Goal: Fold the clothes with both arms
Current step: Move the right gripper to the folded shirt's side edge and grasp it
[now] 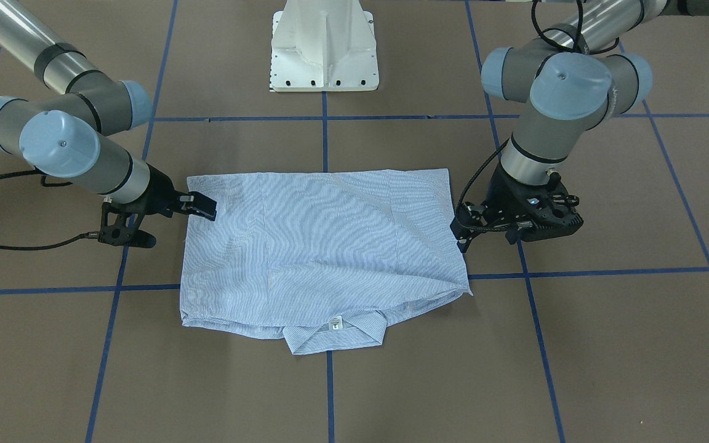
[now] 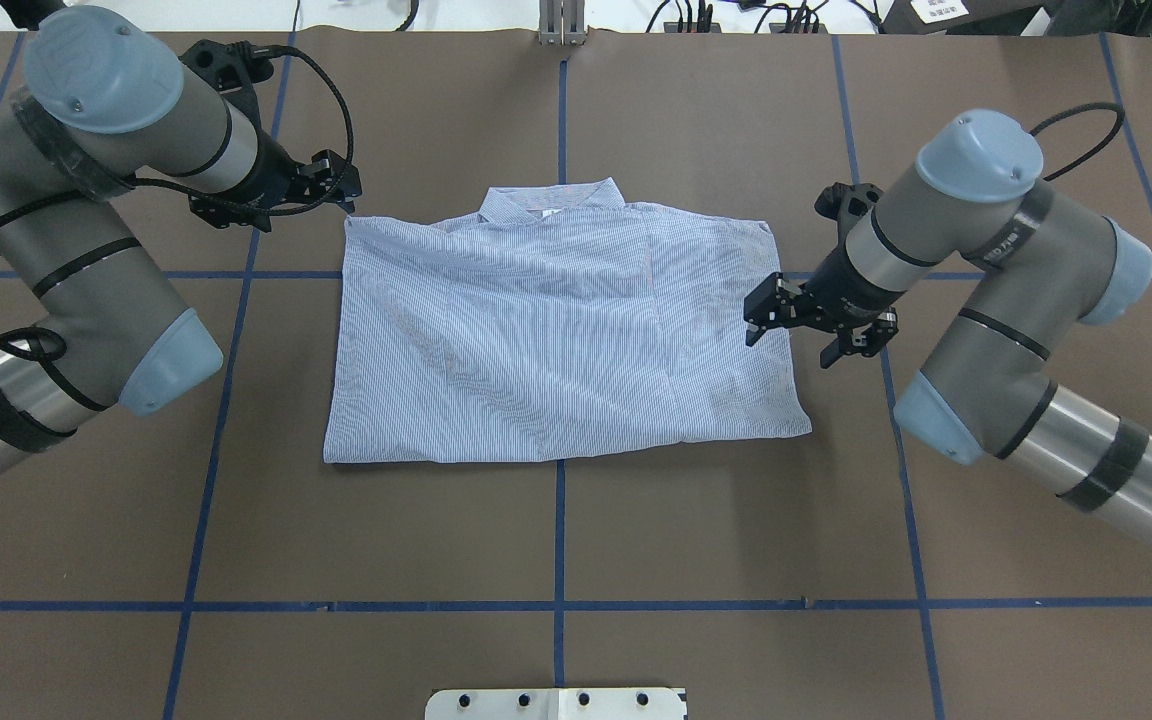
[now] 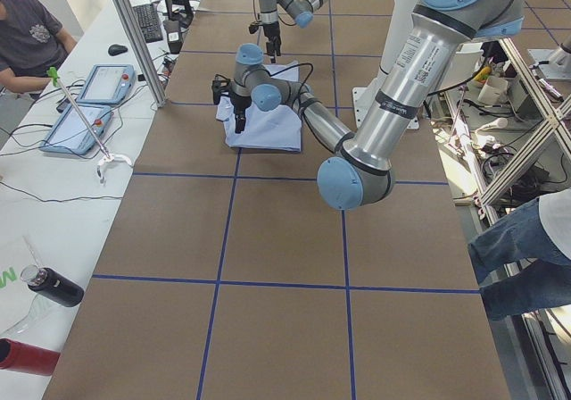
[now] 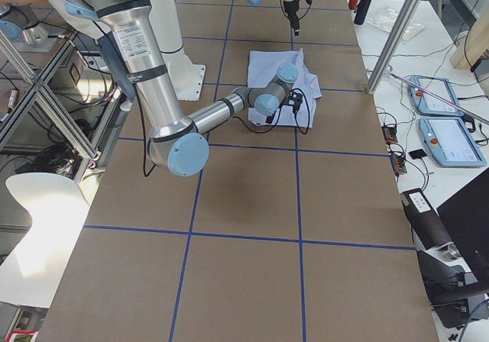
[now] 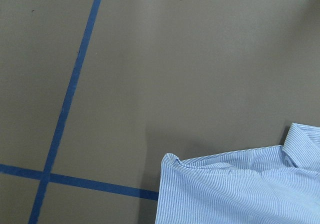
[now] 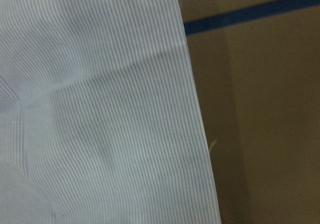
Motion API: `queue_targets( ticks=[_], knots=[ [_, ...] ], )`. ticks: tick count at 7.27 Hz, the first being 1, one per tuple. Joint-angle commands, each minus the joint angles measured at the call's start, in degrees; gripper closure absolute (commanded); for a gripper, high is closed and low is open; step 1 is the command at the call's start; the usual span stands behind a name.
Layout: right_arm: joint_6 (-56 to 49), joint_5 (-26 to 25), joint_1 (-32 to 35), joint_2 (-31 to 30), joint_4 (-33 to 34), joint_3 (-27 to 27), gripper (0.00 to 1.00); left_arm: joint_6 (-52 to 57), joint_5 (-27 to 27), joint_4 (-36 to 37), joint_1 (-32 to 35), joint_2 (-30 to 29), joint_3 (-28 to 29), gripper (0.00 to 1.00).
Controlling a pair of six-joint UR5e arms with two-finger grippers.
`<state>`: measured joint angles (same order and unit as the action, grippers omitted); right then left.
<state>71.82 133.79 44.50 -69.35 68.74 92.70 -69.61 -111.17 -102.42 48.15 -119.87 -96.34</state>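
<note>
My left pincer sits just off the far left corner of the shirt, close to the cloth's edge, and its jaws are spread wide. The shirt, light blue with fine white stripes, lies flat on the brown desk, folded into a rough rectangle with its collar poking out at the middle of its far edge. My right pincer stands with jaws spread wide at the shirt's right edge, one finger over the cloth and the other just outside it, gripping nothing.
</note>
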Motion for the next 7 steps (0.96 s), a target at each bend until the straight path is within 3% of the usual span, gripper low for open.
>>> queue_targets(
  ticks=[1, 4, 7],
  knots=[
    [0.1, 0.2, -3.2, -5.4, 0.2, 6.4, 0.01, 0.0, 0.0, 0.3, -0.1, 0.0, -0.3, 0.01],
    [0.0, -1.6, -6.5, -5.2, 0.5, 5.1, 0.02, 0.0, 0.0, 0.3, 0.0, -0.1, -0.3, 0.01],
    [-0.1, -2.7, -6.1, -4.9, 0.5, 4.3, 0.39, 0.0, 0.2, 0.3, -0.1, -0.1, -0.5, 0.01]
  ],
)
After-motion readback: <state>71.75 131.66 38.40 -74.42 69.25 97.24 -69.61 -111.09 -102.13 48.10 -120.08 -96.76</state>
